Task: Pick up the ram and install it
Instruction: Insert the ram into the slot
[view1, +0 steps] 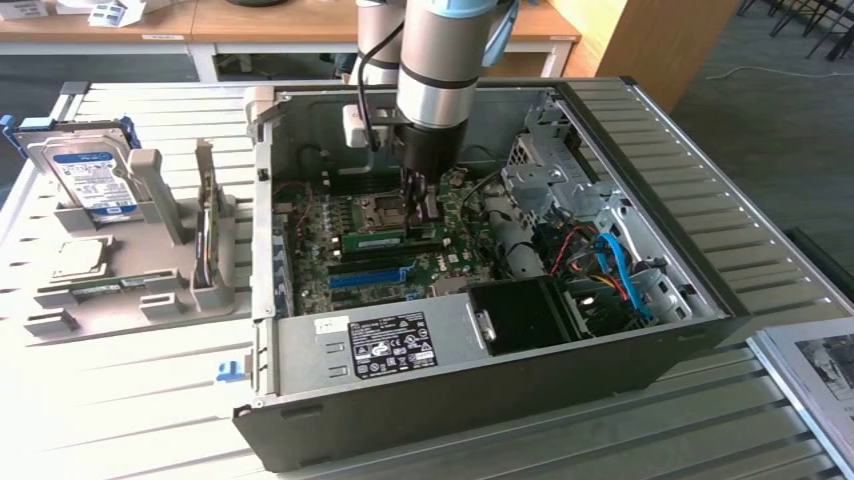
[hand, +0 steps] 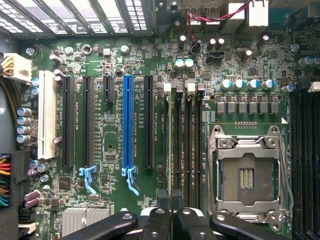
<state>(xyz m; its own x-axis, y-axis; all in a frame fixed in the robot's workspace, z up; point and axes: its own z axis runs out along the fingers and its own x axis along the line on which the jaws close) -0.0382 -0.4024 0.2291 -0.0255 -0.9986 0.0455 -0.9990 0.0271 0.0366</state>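
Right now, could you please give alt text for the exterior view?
A silver robot arm reaches into an open black computer case, gripper closed on a long green ram stick at the motherboard. A grey holder stands at the exterior view's left.

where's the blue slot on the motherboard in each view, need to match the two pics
Exterior view: the blue slot lies on the motherboard inside the open case, nearer the camera than the CPU socket.
Wrist view: the blue slot stands between black slots.
Shared landmark: the silver CPU socket.
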